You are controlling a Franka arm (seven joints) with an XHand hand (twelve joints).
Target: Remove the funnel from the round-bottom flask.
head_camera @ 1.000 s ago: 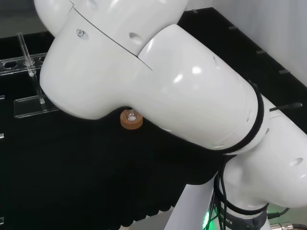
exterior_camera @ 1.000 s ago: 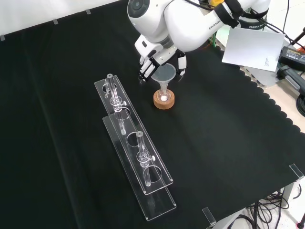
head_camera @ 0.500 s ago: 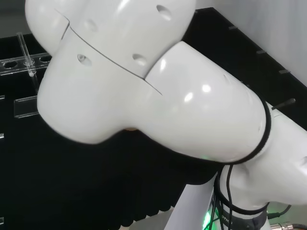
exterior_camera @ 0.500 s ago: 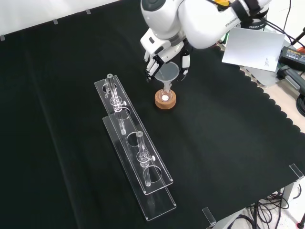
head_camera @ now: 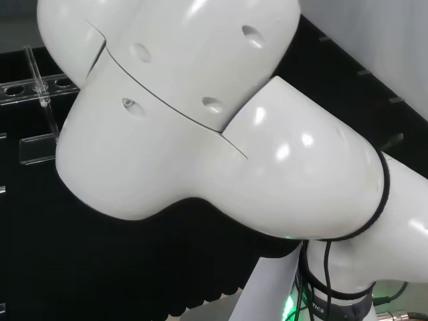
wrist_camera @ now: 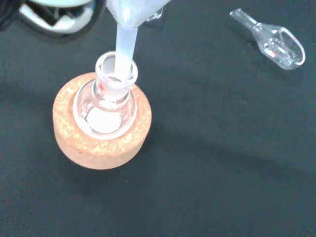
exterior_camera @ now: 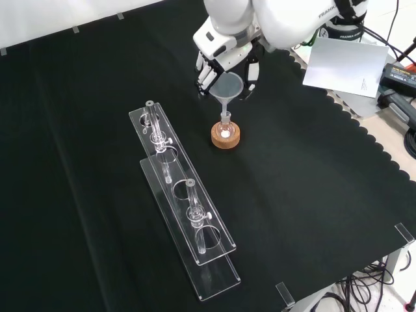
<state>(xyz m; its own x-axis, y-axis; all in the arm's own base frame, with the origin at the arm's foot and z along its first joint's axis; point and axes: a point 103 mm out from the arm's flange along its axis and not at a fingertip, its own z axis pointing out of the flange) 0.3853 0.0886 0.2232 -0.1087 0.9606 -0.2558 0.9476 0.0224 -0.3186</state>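
My hand is curled round the bowl of the funnel, fingers on opposite sides so the stem hangs plumb. The funnel is directly above the round-bottom flask; its stem tip sits just inside the flask neck, so extraction is not yet complete. The flask sits in the cork ring, which keeps it upright. A small glass scoop lies on the cloth, well apart from the flask.
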